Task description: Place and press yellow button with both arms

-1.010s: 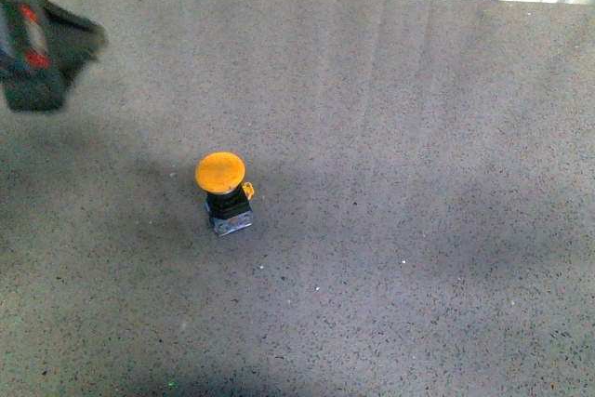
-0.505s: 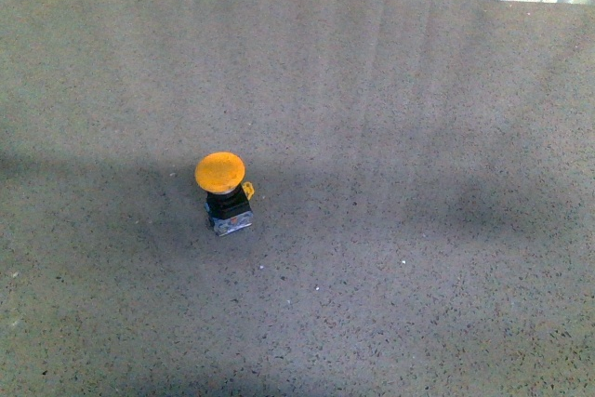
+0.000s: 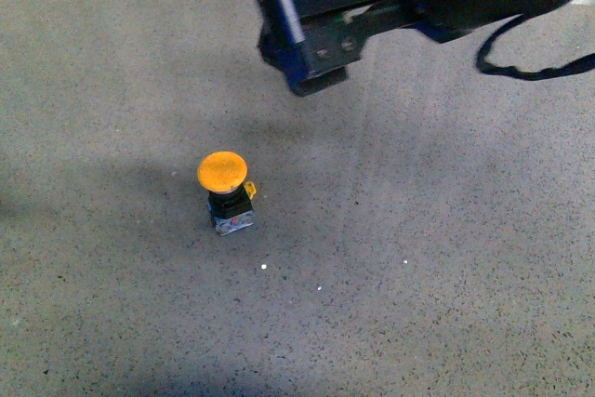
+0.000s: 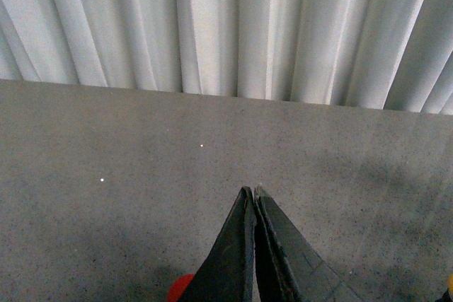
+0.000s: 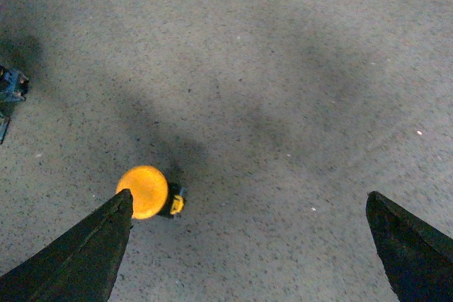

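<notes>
The yellow button (image 3: 223, 172) stands upright on the grey speckled table (image 3: 418, 230), orange-yellow cap up, on a black collar and a small clear base with a yellow side tab. My right gripper (image 3: 311, 44), black and blue and boxy, hangs above the table behind and to the right of the button. In the right wrist view the right gripper (image 5: 248, 196) is open and empty, and the button (image 5: 143, 192) lies right beside one fingertip (image 5: 117, 210). The left gripper (image 4: 250, 190) is shut and empty, over bare table facing the curtain. It is out of the front view.
A white pleated curtain (image 4: 226, 26) runs along the table's far edge. A loose black cable (image 3: 530, 67) hangs from the right arm. A blue-black part (image 5: 10, 90) shows at the edge of the right wrist view. A small red spot (image 4: 180, 289) sits beside the left fingers.
The left arm, at the upper left of the front view one second ago, has left it. The right arm has come in from the upper right. The button has not moved.
</notes>
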Robot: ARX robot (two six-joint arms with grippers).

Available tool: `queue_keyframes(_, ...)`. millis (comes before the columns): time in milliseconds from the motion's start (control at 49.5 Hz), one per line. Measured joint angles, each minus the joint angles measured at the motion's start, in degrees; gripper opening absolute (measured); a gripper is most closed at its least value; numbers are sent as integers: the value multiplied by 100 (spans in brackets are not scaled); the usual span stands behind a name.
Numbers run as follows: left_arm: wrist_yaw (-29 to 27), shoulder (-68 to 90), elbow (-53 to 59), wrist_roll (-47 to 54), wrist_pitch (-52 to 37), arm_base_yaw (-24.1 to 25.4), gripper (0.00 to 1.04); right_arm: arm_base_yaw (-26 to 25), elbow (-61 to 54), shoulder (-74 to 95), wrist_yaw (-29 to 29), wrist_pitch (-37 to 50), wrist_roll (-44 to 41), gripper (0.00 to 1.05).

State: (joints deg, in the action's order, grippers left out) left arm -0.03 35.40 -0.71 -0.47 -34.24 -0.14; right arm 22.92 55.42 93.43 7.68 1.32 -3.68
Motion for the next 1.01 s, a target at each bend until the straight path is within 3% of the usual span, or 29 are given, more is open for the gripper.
queue_keyframes(162,2,-695,2,2,610,2,1,341,350,428,278,-343,-72,64)
queue_keyframes(323,4,-1064,2,2,968,2,1,444,424,595,417,-522,-92,43)
queue_keyframes(424,2,-1392,2,2,1281,2,1,483,507,826,597,-597,-57,21)
queue_keyframes(586,4,-1679,2,2,1556,2,1,560,640,1032,719,-629,4,1)
queue_keyframes(1010,2,-2356,2,2,2234,2,1,717,992,1569,826,-686,402,1)
